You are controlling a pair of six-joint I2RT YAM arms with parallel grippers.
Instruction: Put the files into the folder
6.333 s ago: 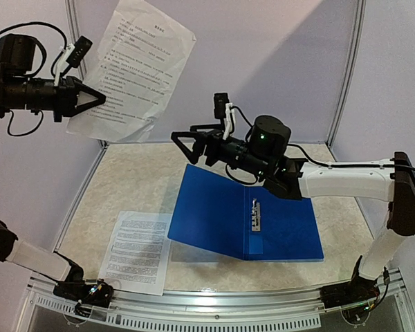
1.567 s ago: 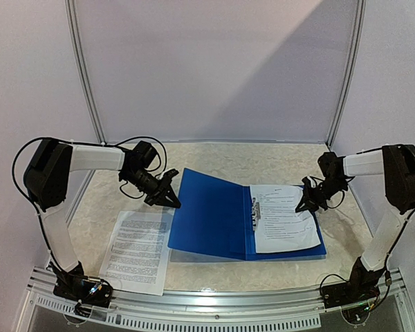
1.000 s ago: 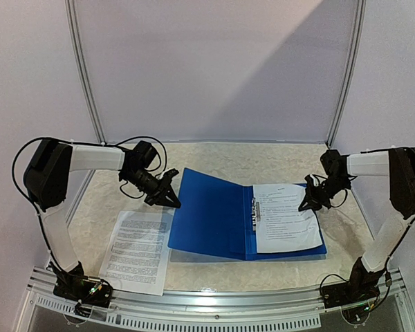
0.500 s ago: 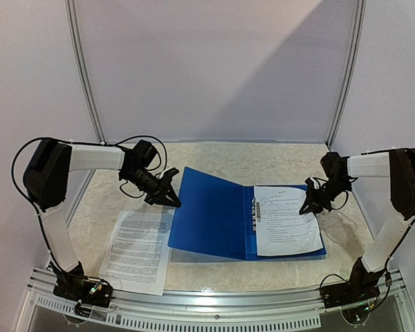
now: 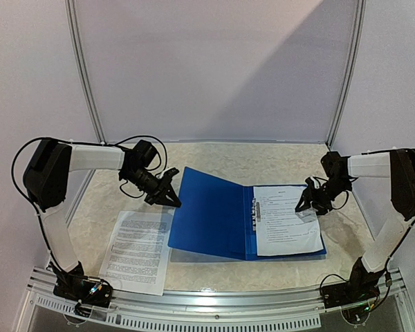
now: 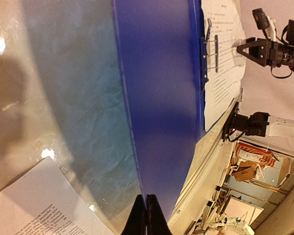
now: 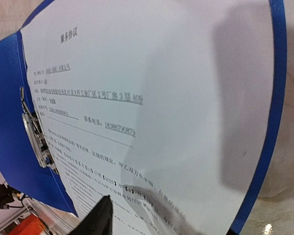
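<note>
– Since one white printed paper sheet (image 5: 135,250) lies loose on the pale marbled tabletop (image 5: 214,155), just off the left side of the flat glossy dark-blue plastic folder (image 5: 211,218) and nearest the arm bases, would you call the job half done?

– About that, I'd judge. The folder lies open, and the other white printed sheet (image 5: 287,221) already lies flat on its right half, text up. Its left edge runs along the metal spine clip (image 5: 255,211). Whether the clip actually pins it, I cannot tell.

– Why does the folder's left cover sit tilted rather than flat?

– It looks raised off the tabletop, with shadow beneath its near edge. The left arm (image 5: 90,158) has its jaws closed tight, tips together right at that cover's left edge. My guess is they steady the cover so it cannot swing back over the spine. I cannot tell whether they pinch any of the cover or merely touch it.

– And at the folder's right side?

– The right arm (image 5: 370,164) reaches in over the filed sheet's right edge. Its jaws stand parted, with nothing between them that I can see, and the paper rests on the folder, not in them. The wrist view shows one dark finger clearly and the other only as a blur.

– So what does the next move call for?

– Probably fetching the loose sheet from beside the folder's left side while the cover is kept open. Thin paper lying flat will be awkward to pick up.
</note>
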